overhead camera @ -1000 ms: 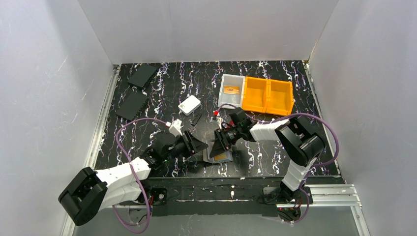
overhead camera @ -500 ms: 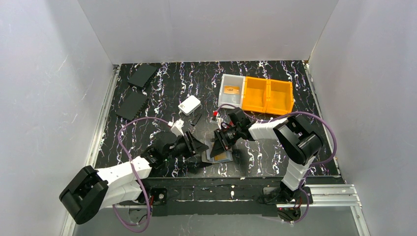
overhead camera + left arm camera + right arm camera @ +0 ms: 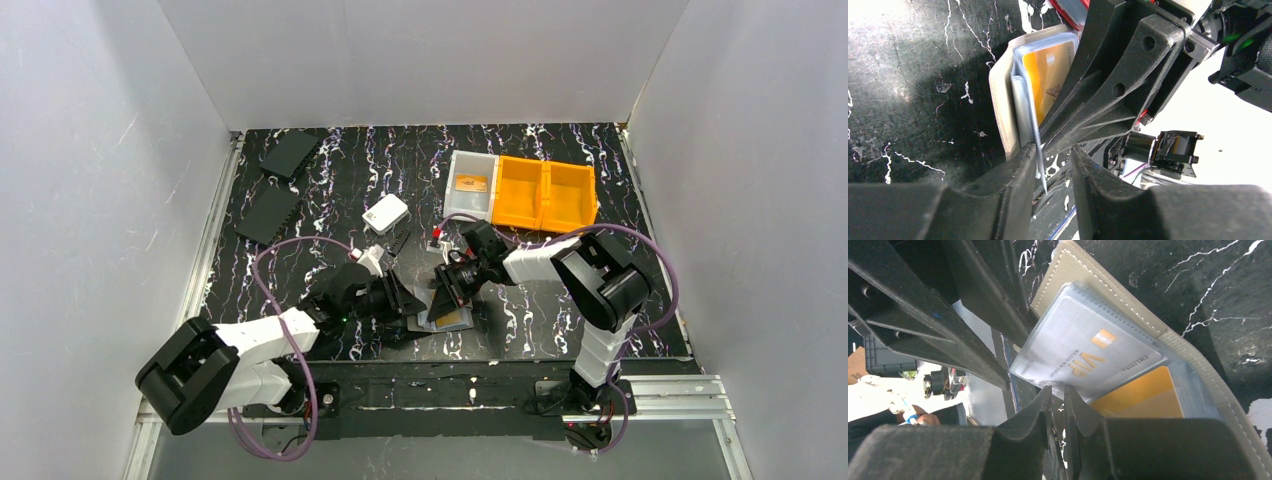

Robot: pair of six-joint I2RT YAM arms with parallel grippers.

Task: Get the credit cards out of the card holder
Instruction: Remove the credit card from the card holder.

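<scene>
The right pincer [image 3: 1057,389] is almost closed, nipping the near edge of the silvery-grey card [image 3: 1083,345]. That card sits in the open card holder [image 3: 1108,287], over an orange card [image 3: 1143,395]. The left pincer [image 3: 1054,147] is parted a little. A thin sleeve edge of the holder passes between its fingers. The two pincers crowd each other over the holder at the table's [image 3: 350,170] near edge. Farther back, a grey bin [image 3: 470,158] holds an orange-brown card [image 3: 472,183], beside orange bins [image 3: 545,220].
</scene>
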